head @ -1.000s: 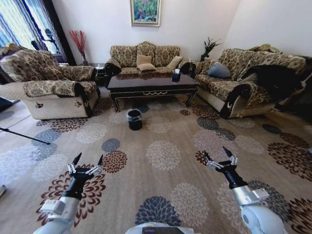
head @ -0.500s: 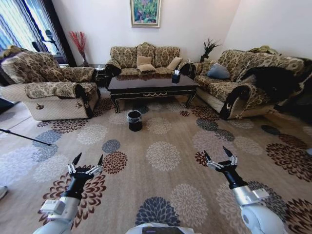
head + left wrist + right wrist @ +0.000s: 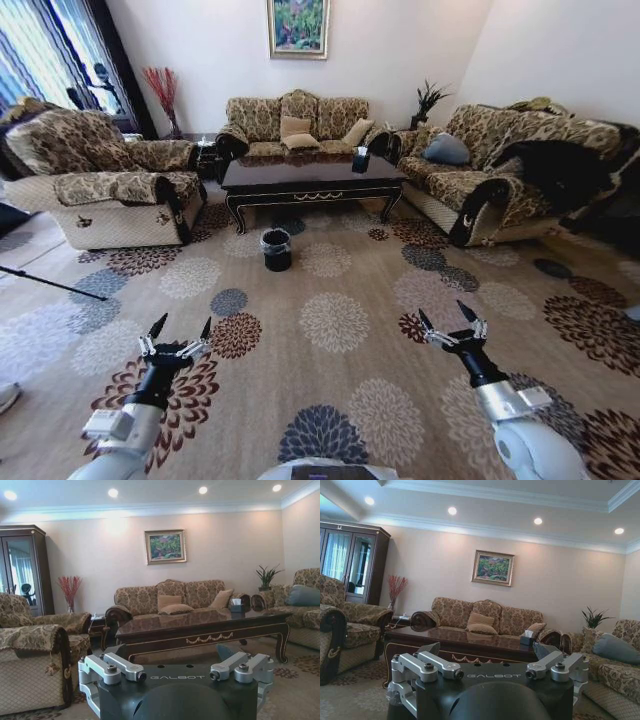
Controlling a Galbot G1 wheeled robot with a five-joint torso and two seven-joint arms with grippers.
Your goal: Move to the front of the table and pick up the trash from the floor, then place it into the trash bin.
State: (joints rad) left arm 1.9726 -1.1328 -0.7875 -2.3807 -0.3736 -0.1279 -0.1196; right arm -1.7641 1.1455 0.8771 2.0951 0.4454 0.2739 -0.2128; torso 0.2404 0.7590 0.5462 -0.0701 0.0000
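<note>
The long dark table (image 3: 312,178) stands at the far side of the flowered carpet, in front of the back sofa. The small black trash bin (image 3: 276,248) with a clear liner sits on the floor just before the table's front edge. I cannot make out the trash on the patterned carpet from here. My left gripper (image 3: 182,325) and right gripper (image 3: 442,312) hover high over the carpet near me, both open and empty, well short of the bin. The table (image 3: 200,622) also shows beyond the left gripper in the left wrist view, and the table (image 3: 460,639) in the right wrist view.
An armchair (image 3: 110,190) flanks the table on the left and a long sofa (image 3: 500,170) on the right. A dark tissue box (image 3: 360,158) sits on the table. A thin black tripod leg (image 3: 50,283) lies across the floor at the left. Open carpet (image 3: 335,320) stretches ahead.
The whole head view has shifted slightly, so the camera has moved a little. Both arms hold the same pose, with grippers still open.
</note>
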